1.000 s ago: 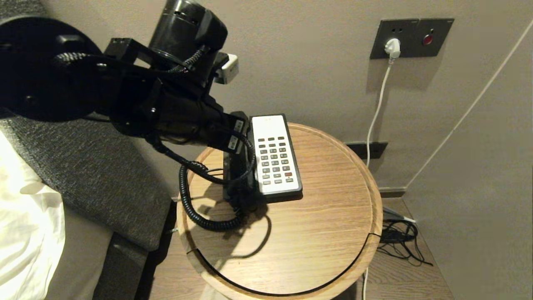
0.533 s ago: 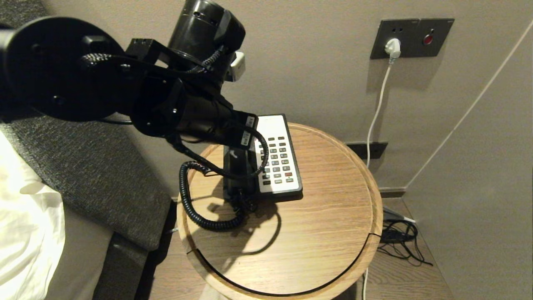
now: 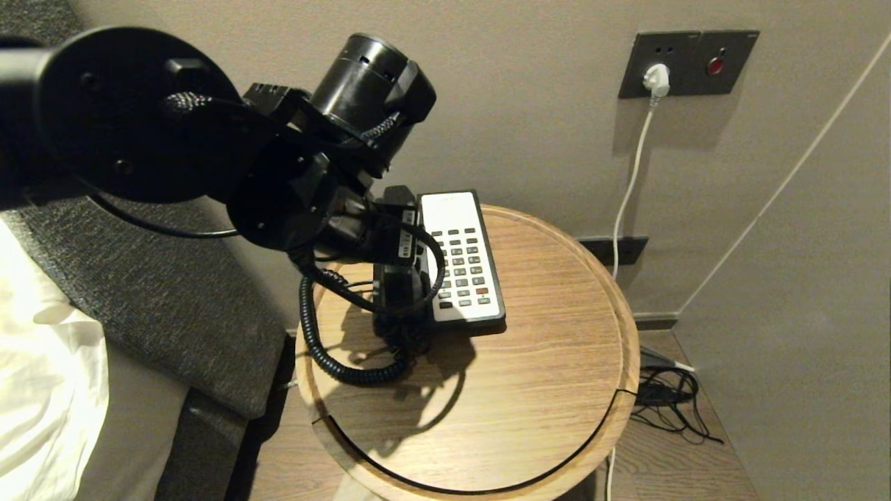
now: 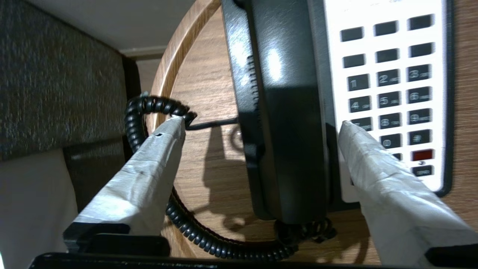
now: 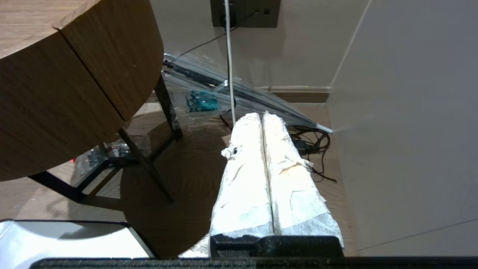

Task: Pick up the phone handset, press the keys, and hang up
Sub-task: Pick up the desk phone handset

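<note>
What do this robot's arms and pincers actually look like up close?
The left arm is glossy black, built of round drum-like joints, with black braided cables looping along it and small white barcode-style labels near the wrist. Both the left gripper and the right gripper have two long, tapering fingers wrapped in wrinkled whitish tape, set on black bases.
</note>
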